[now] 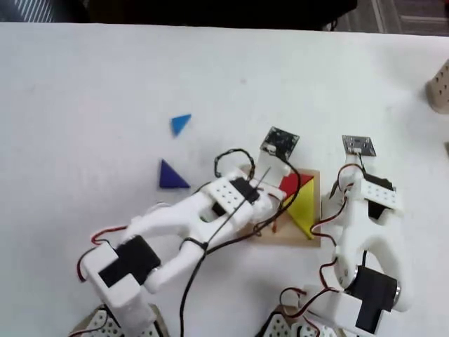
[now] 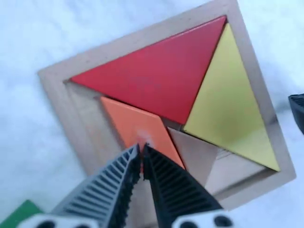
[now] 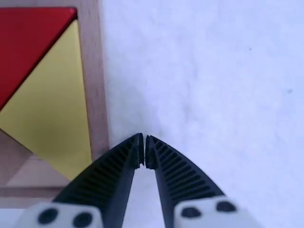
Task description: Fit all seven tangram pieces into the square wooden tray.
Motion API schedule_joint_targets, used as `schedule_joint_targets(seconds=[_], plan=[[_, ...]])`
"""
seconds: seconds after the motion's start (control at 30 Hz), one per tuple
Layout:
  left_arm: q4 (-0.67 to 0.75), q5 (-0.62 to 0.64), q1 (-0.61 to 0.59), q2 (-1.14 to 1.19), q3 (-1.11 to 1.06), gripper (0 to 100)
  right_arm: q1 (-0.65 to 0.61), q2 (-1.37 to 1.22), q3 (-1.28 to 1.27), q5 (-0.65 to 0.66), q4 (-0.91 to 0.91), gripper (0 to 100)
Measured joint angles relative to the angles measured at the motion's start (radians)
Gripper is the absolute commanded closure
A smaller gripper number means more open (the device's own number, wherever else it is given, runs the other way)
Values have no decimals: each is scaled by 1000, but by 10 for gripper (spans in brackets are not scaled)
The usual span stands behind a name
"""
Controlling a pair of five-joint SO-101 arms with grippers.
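Left gripper (image 2: 141, 154), tips together, sits on orange piece (image 2: 137, 126) in tray (image 2: 142, 42). Likely best: slide it lightly, snug against red triangle (image 2: 156, 76). Right gripper (image 3: 144, 149), tips together, hangs just right of tray.

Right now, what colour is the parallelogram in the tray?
Parallelogram: orange, best in left wrist view.

pale wooden tray (image 2: 61, 78), glossy red triangle (image 2: 156, 76)

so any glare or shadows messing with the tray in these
Left wrist view: pale sheen on the yellow piece, and a bright spot on the orange piece by the left fingers. Right wrist view: soft shadow on the table beside the tray rim. High view: flat light, no glare.
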State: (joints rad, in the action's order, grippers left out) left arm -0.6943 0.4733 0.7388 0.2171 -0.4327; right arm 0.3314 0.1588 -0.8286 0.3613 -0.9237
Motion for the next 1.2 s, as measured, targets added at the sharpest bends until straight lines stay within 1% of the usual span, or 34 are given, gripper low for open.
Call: schedule_joint_targets(seconds=[0.33, 0.43, 0.53, 0.63, 0.73, 0.8, 0.87, 1.0, 1.2], plan=[[-2, 0, -147, -11, -9, 955, 0, 0, 0, 0, 0, 981], [-5, 0, -158, -34, -9, 955, 0, 0, 0, 0, 0, 980], [-14, 0, -126, -109, -12, 955, -8, 0, 0, 0, 0, 980], [-9, 0, -40, -181, -60, 955, -20, 0, 0, 0, 0, 980], [55, 0, 63, -189, -104, 955, -18, 0, 0, 0, 0, 980], [107, 0, 100, -169, -107, 955, -18, 0, 0, 0, 0, 980], [135, 0, 114, -118, -107, 955, -18, 0, 0, 0, 0, 980], [141, 0, 129, -17, -69, 955, -18, 0, 0, 0, 0, 980], [104, 0, 130, 14, -17, 955, -18, 0, 0, 0, 0, 980]])
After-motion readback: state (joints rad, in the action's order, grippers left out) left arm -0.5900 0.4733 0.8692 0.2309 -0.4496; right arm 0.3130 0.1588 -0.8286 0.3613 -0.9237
